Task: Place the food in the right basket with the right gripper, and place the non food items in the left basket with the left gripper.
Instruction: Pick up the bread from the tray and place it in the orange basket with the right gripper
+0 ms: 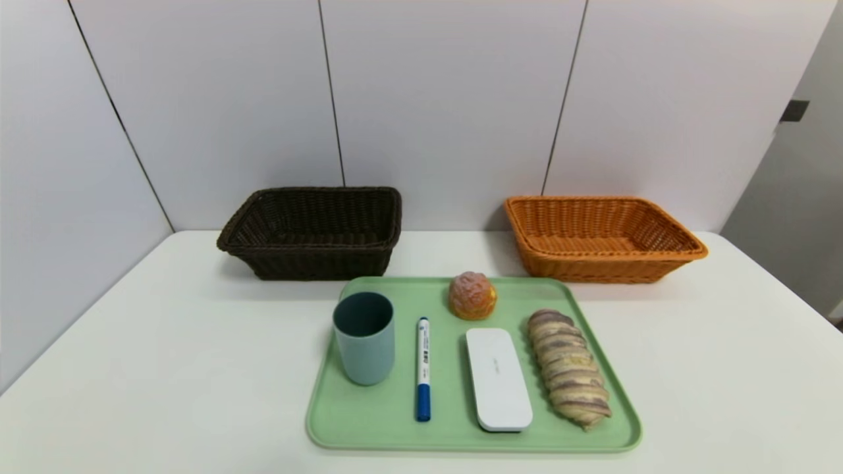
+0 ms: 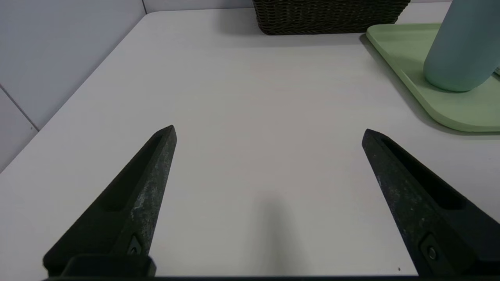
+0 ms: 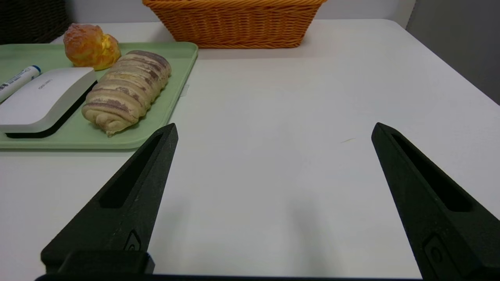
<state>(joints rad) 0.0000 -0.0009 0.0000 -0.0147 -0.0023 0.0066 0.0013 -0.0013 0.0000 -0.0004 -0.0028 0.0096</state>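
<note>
**Everything waits on the tray**

The long twisted tan-and-purple bread loaf (image 1: 570,368), round orange bun (image 1: 472,295), grey-blue plastic cup (image 1: 364,337), blue-capped white marker pen (image 1: 423,367) and flat white case (image 1: 498,379) lie on the green tray (image 1: 329,421). Behind sit two woven baskets — dark brown basket (image 1: 312,232) left, orange basket (image 1: 600,237) right. The left gripper (image 2: 269,132) and right gripper (image 3: 273,130) hang wide open over bare table — holding nothing.

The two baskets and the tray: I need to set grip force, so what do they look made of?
The dark brown basket and the orange basket look like woven wicker, maybe synthetic rattan: regular ribbed strands, slight sheen. The green tray looks like matte moulded plastic: smooth, uniform colour, rounded raised rim.
</note>
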